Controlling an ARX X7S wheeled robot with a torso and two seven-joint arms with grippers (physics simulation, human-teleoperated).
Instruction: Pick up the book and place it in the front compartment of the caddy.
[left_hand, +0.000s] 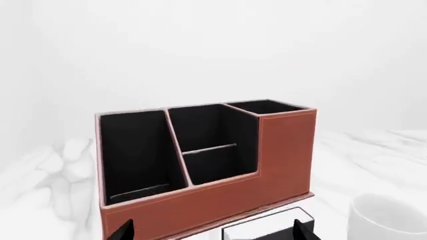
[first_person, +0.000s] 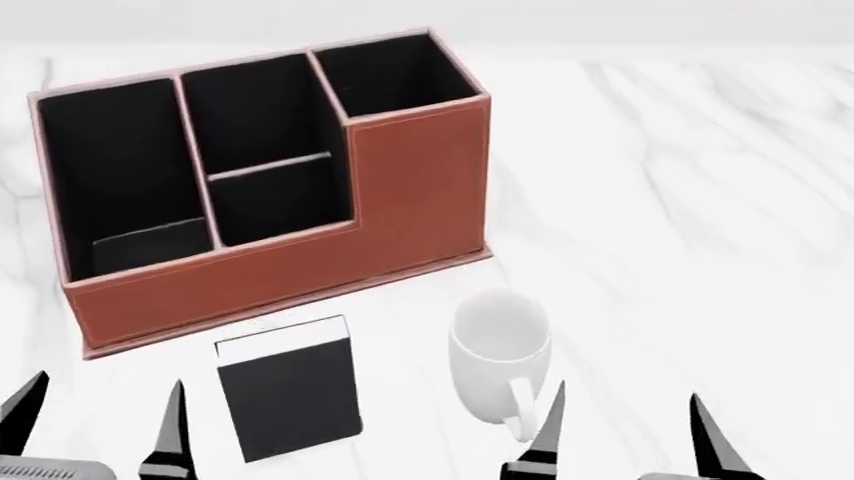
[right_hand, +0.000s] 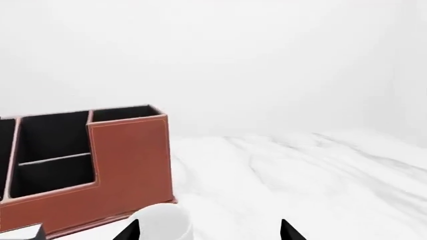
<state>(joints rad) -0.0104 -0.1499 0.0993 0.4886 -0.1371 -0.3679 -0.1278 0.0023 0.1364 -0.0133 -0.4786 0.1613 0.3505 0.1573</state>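
The black book (first_person: 290, 388) with white page edges stands upright on the marble table, just in front of the reddish-brown caddy (first_person: 400, 190). In the left wrist view the caddy (left_hand: 280, 155) fills the middle and the book's corner (left_hand: 267, 231) shows low down. My left gripper (first_person: 96, 420) is open and empty, to the left of the book; its tips (left_hand: 212, 232) show in the left wrist view. My right gripper (first_person: 625, 432) is open and empty, just right of the white mug. In the right wrist view the gripper (right_hand: 208, 231) faces the caddy's end (right_hand: 130, 160).
A white mug (first_person: 499, 345) stands upright right of the book, handle toward me; it also shows in the left wrist view (left_hand: 390, 217) and the right wrist view (right_hand: 163, 225). The white marble table (first_person: 667, 200) stretches to the right.
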